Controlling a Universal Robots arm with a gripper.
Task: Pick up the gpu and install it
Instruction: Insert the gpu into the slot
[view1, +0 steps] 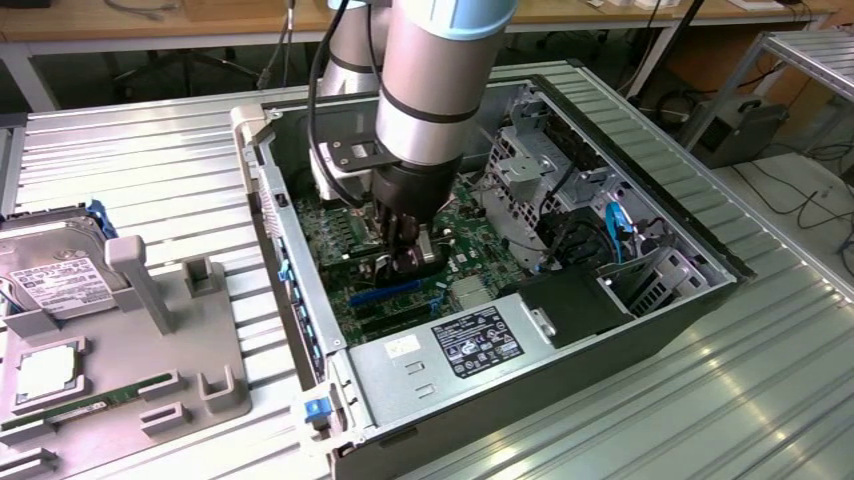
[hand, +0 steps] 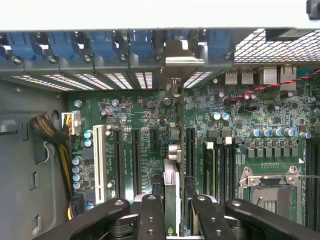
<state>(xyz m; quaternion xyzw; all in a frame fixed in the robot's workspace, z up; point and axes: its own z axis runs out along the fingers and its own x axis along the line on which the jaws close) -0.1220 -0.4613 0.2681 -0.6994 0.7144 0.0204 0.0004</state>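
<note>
Green gpu (hand: 172, 175), seen edge-on in the wrist view, standing upright between the two fingers of the gripper (hand: 176, 200), whose jaws we read as clamped on the card from either side. We place the card inside the open computer case (view1: 534, 420), directly above the motherboard (hand: 240, 125), in line with the row of long black expansion slots (hand: 136, 160), its far end reaching towards the rear panel with blue latches (hand: 100, 45). In the exterior view the arm descends steeply into the case, near the metal drive cage (view1: 523, 162) and the power supply (view1: 441, 355). We judge the pick-up done and the card brought to its slot; whether its edge connector is fully seated we cannot tell, and the grip is not yet released. Outside the case, on the exterior view's left, a grey holder (view1: 200, 390) carries a hard drive (view1: 54, 285) and a RAM stick (view1: 94, 405)
</note>
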